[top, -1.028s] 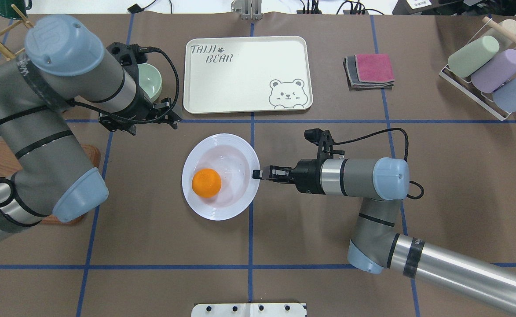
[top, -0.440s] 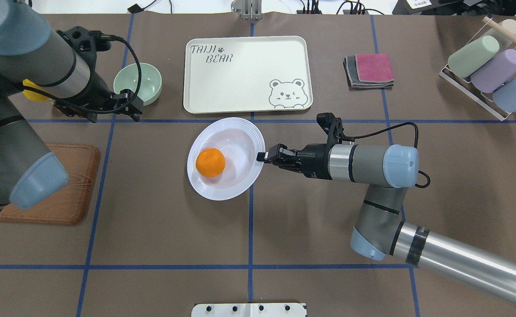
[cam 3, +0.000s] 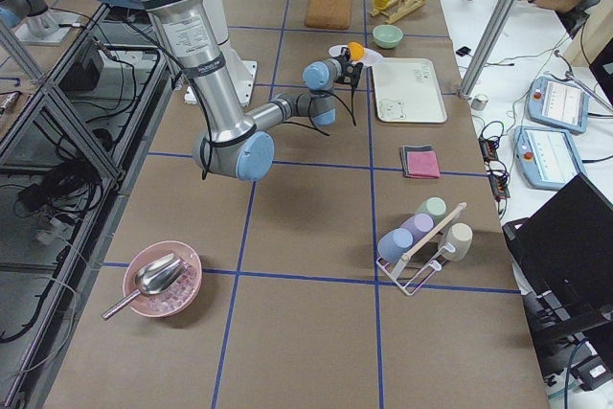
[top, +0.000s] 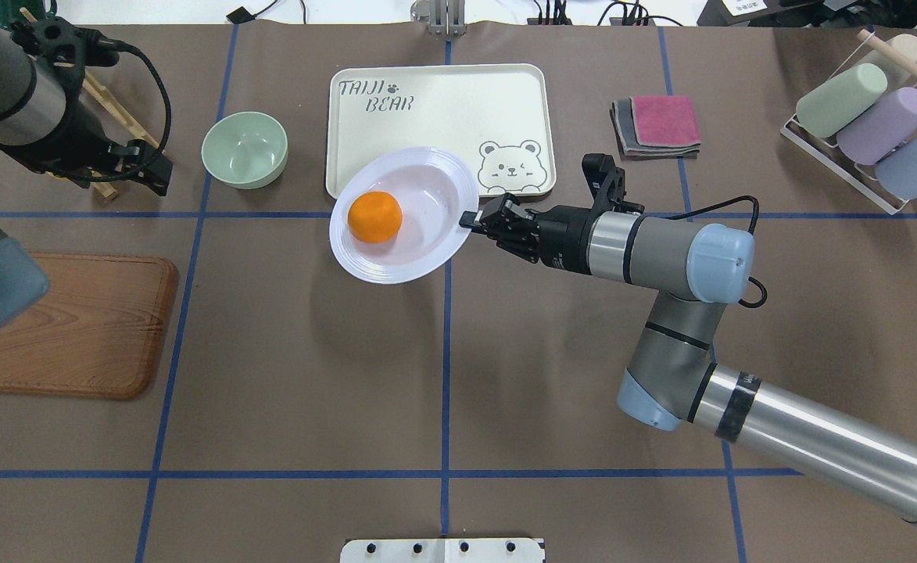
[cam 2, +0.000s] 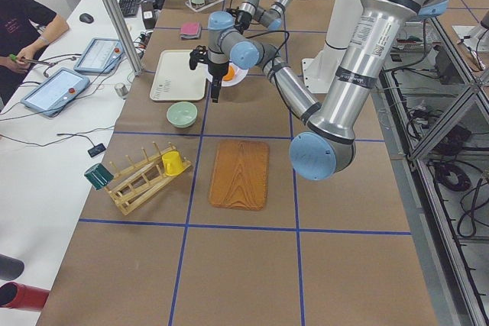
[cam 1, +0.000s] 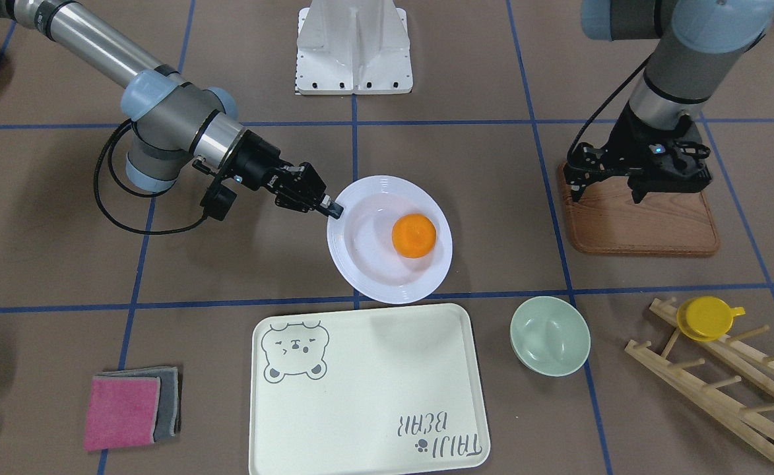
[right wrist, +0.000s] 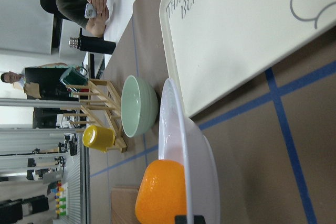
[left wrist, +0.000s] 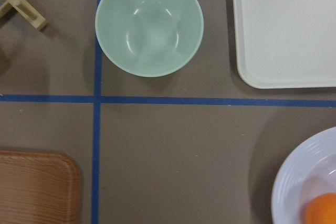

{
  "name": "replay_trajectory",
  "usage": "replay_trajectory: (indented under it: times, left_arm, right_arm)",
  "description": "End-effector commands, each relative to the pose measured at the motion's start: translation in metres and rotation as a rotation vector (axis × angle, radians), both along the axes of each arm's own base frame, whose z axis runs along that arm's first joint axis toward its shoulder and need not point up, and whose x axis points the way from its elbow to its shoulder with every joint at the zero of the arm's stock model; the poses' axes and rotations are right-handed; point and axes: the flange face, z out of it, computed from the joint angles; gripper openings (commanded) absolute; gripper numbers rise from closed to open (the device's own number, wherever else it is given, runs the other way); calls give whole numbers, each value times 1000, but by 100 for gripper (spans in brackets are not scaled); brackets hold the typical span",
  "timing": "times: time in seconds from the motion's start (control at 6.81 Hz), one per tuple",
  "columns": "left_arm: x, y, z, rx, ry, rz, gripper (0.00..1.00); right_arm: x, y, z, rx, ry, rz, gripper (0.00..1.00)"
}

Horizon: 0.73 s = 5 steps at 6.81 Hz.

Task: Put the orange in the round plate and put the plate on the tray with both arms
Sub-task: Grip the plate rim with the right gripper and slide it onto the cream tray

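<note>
- The right arm (top: 661, 250) reaches in from our near right side. Its jaws are pinched tight on the right-hand rim of the round plate (top: 427, 258).
- The orange (top: 374, 216) sits in the plate's sunken centre, towards the side away from the jaws, so we judge the first step done.
- The plate looks lifted off the worktop (top: 309, 352). From overhead its far edge overlaps the near edge of the tray (top: 442, 117), so we judge it to be mid-carry.
- The left arm (cam 1: 664, 86) hangs well apart, above the wooden board (cam 1: 644, 224). Its jaws appear spread and hold nothing.
- Next, we think the plate must travel farther over the tray's middle, stay level so the orange does not roll, and come down flat before the jaws let go.
- The tray reads "TAIJI BEAR" (top: 372, 95) in grey with a paw print, and has a bear face (top: 511, 166) in the opposite corner.
- A mark on the right arm's tube is too small to read.
</note>
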Motion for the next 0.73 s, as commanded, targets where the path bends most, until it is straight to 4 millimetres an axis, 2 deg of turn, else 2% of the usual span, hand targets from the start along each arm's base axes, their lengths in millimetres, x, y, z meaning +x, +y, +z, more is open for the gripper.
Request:
replay_trajectory:
  times: [0.0,0.29,0.59]
  left_arm:
    - [-19,-5,12,17,-21,6,98]
    - [-19,-5,13,17,-21,6,98]
    - [-19,-5,13,16,-22,6,98]
  right_arm:
    - [-4,-27,-3,-96,-33,175,0]
    - [-26,-56,7,-172,56,309,0]
    - [-42,-67,-11,-211,137,339,0]
